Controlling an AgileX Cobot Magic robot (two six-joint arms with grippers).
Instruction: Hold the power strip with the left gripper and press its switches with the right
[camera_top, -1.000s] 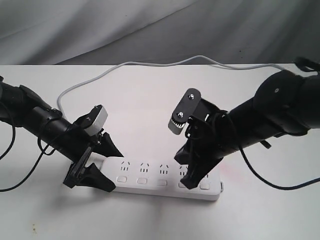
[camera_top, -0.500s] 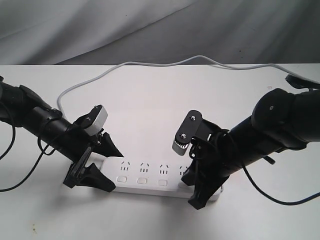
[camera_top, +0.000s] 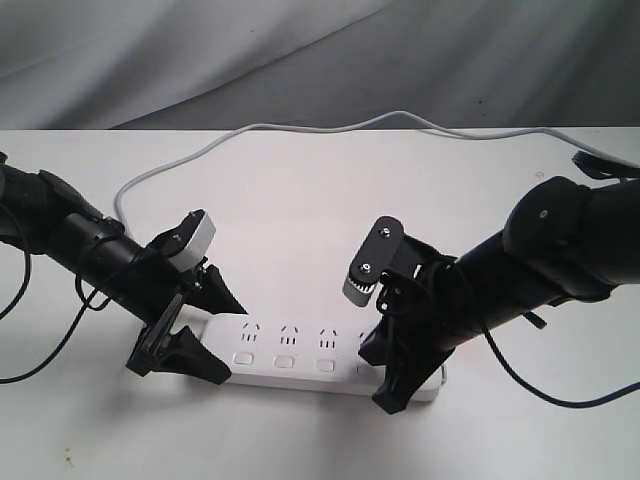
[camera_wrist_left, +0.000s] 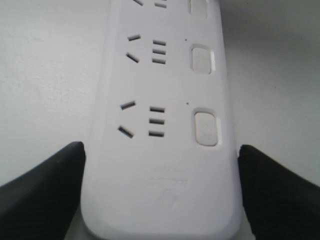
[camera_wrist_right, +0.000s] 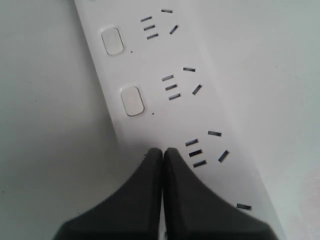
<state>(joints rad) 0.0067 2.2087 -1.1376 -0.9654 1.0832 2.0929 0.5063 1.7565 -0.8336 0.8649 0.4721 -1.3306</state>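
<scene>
The white power strip (camera_top: 300, 350) lies along the table's front, sockets and switches facing up. My left gripper (camera_top: 236, 345) straddles its left end, and its black fingers (camera_wrist_left: 50, 197) lie against both long sides of the power strip (camera_wrist_left: 160, 165). My right gripper (camera_top: 385, 398) is shut and points down onto the strip's right part. In the right wrist view its joined tips (camera_wrist_right: 162, 151) rest on the power strip (camera_wrist_right: 150, 65) in line with the row of switches, just beyond a free switch (camera_wrist_right: 132, 101). The tips hide whatever lies under them.
The grey cord (camera_top: 300, 128) loops from the strip's left end round the back of the white table (camera_top: 300, 220) to the far right. Black arm cables hang at the left (camera_top: 20, 300) and the right (camera_top: 560, 375). Grey cloth (camera_top: 300, 50) backs the table.
The right gripper has dropped from above the strip's right sockets down onto the strip near its front edge, then barely shifted. The left gripper and the strip have stayed still.
</scene>
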